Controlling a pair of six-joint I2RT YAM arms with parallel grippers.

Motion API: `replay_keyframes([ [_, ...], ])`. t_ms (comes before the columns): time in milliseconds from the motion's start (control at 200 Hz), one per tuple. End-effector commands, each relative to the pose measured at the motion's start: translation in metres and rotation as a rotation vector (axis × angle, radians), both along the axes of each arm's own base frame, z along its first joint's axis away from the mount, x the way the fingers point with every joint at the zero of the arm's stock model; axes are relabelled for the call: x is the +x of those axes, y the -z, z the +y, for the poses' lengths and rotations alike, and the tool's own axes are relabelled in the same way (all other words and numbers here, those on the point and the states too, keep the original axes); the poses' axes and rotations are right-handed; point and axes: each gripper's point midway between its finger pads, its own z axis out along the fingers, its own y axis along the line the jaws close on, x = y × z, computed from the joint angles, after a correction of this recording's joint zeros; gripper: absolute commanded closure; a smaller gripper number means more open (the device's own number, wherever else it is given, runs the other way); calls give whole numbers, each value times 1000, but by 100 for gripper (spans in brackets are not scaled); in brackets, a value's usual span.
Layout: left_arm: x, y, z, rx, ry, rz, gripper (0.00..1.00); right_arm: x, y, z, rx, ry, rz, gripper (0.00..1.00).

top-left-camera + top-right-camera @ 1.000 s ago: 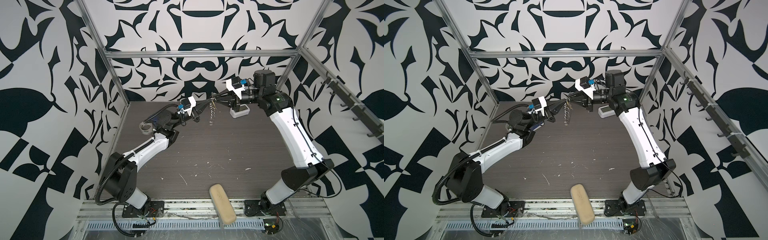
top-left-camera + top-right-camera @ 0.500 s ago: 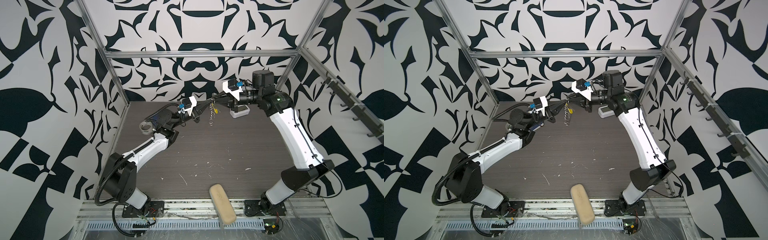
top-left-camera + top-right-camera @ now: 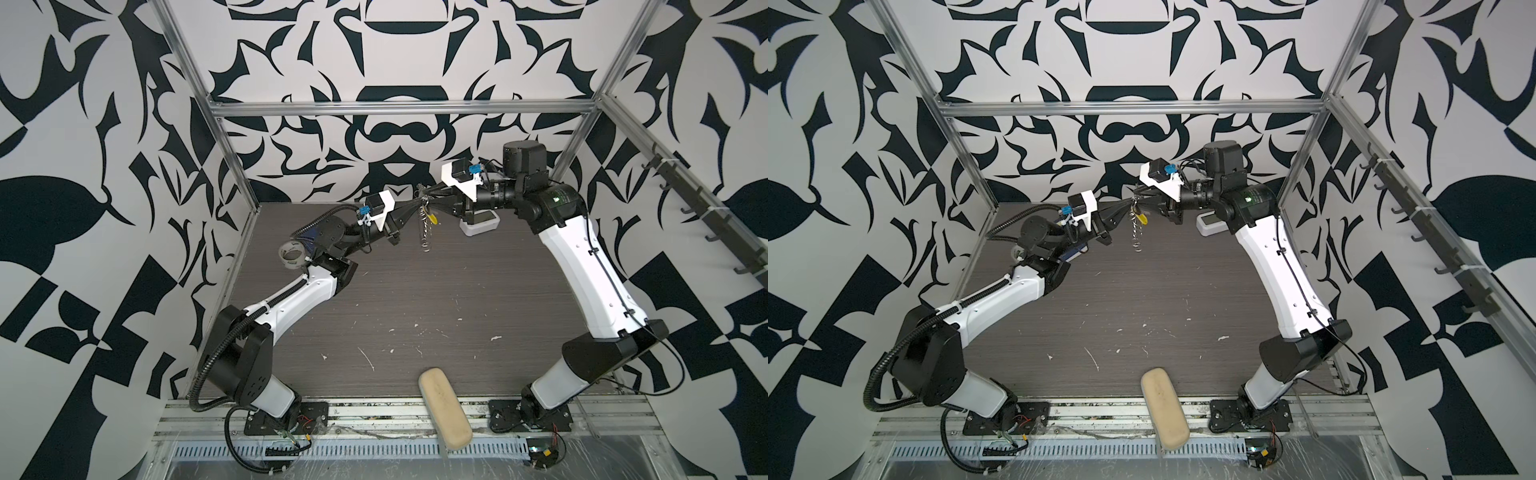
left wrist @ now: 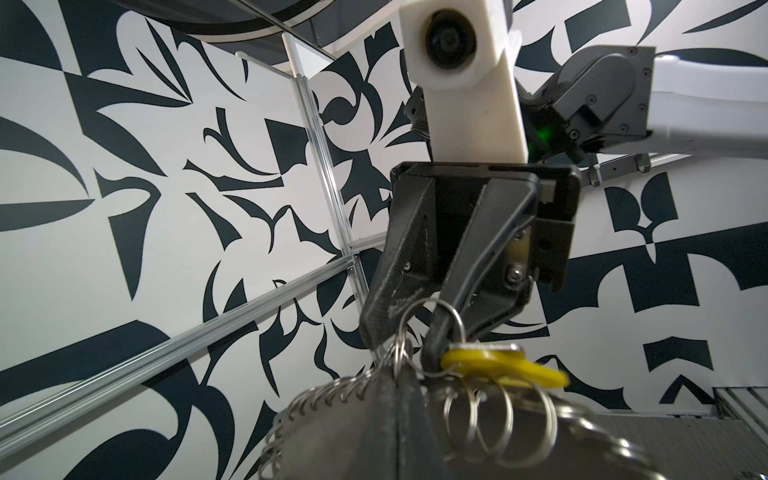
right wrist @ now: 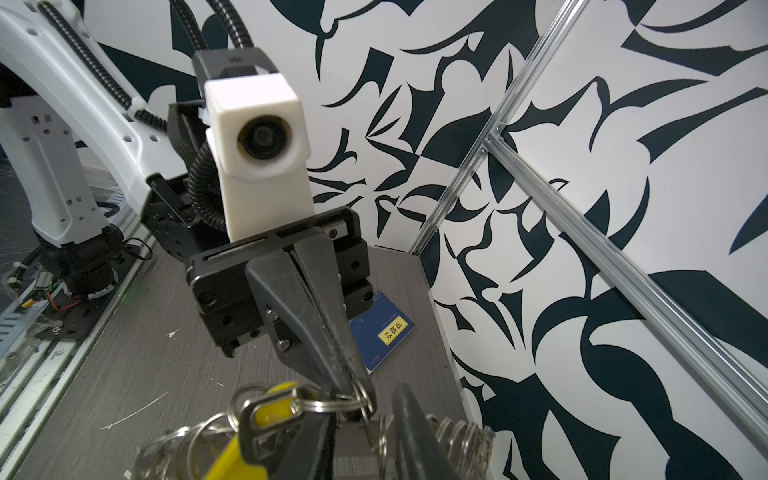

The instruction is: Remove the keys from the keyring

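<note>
Table (image 3: 415,311) wood-grain, patterned walls. Front edge: beige case (image 3: 444,409). Far, mid-air: keyring (image 3: 423,216) dangling, keys (image 3: 433,219) attached, 1 yellow. Left gripper (image 5: 360,397) jaws clamped on ring. Right gripper (image 4: 424,320) jaws slightly apart astride rings. Step, likely: separating key. Next: pinch key, slide round coil.

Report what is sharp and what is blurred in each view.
Left wrist view: the keyring rings nearest the lens and the yellow key are soft, the right tool behind them crisp. Right wrist view: the yellow key blurs, while the left tool and blue book are sharp. Both top views: evenly lit, sharp, keyring tiny.
</note>
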Motion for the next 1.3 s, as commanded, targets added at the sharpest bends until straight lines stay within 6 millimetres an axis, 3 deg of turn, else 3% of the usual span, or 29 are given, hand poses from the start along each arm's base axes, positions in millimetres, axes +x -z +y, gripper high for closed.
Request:
replay_keyframes([
  [0, -4, -38, 13, -62, -63, -56, 100, -22, -20, 1, -14, -5, -90, 72],
  [190, -1, -37, 12, -50, -87, -48, 100, -25, -18, 7, -46, -3, -113, 71],
  [390, 0, -35, 8, -37, -94, -37, 100, -21, -2, 24, -131, 20, -139, 70],
  [510, 3, -35, 9, -44, -112, -28, 100, -18, -3, 27, -154, 47, -163, 65],
  [820, 17, -32, 14, -83, -181, -10, 100, 14, -13, 9, -217, 272, -214, 59],
  [1015, 27, -31, 15, -107, -226, -8, 100, 20, -12, 7, -244, 337, -175, 58],
  [1195, 36, -32, 16, -125, -264, 0, 100, 12, -7, 15, -261, 344, -122, 57],
  [1295, 38, -32, 17, -139, -280, -5, 100, 21, -2, 12, -314, 437, -127, 56],
])
